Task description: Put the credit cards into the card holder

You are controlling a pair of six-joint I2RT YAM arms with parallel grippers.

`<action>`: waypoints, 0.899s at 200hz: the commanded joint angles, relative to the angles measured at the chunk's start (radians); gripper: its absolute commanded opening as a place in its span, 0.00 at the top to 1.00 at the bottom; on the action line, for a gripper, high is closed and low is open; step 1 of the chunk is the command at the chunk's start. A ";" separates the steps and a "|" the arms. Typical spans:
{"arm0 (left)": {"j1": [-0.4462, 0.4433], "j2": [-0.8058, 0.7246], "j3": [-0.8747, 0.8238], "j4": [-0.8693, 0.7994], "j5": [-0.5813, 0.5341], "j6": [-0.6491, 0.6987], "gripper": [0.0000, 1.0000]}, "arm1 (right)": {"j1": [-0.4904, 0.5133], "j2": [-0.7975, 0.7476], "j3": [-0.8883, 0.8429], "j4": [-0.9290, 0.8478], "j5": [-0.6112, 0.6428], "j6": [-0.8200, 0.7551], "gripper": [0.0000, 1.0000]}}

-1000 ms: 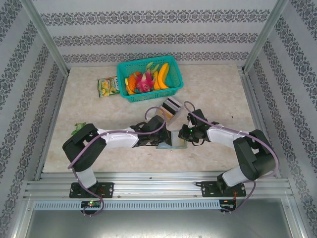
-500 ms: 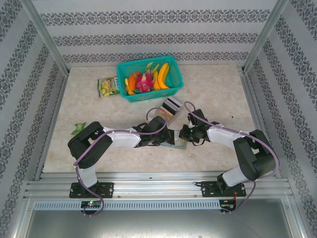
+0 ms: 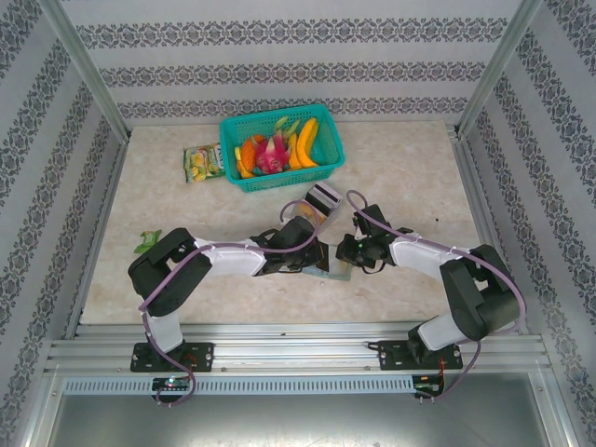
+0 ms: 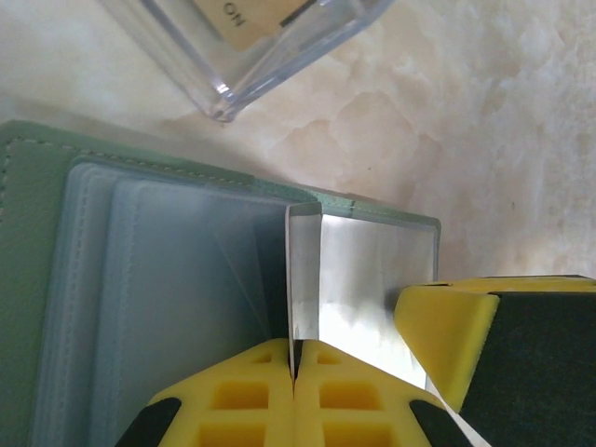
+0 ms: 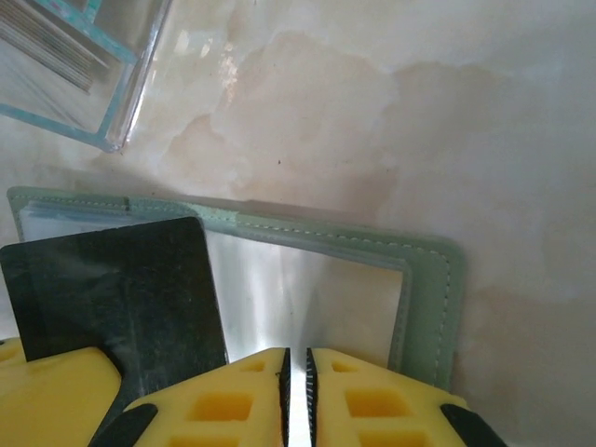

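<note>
Grey-green card holder (image 4: 37, 279), left pincer (image 4: 294, 352) clamped on dark credit card (image 5: 112, 289) beside right pincer (image 5: 296, 361), state unclear.

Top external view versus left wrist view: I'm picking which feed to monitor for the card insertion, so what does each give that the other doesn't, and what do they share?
Top external adds the teal basket of fruit and the snack packet. Left wrist adds close detail: the left gripper shut on a credit card, seen nearly edge-on over the pockets. Shared: the green card holder, the clear box, the marbled table.
</note>
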 commanded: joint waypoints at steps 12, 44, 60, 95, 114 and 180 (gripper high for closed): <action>-0.015 0.049 -0.029 -0.105 0.012 0.089 1.00 | -0.032 -0.106 0.008 -0.099 0.037 -0.028 0.80; -0.013 0.049 -0.031 -0.090 0.025 0.129 1.00 | -0.036 -0.097 0.003 -0.129 0.048 -0.040 0.79; -0.014 0.055 -0.013 -0.100 0.039 0.169 1.00 | -0.035 -0.055 0.001 -0.112 0.023 -0.036 0.79; 0.008 0.052 -0.031 -0.050 0.090 0.223 1.00 | -0.029 0.011 0.003 -0.082 -0.001 -0.039 0.83; 0.026 0.040 -0.056 -0.012 0.113 0.234 1.00 | -0.025 0.033 0.007 -0.075 -0.007 -0.049 0.87; 0.069 0.080 -0.058 0.096 0.305 0.267 0.97 | -0.024 0.056 0.017 -0.063 -0.011 -0.059 0.94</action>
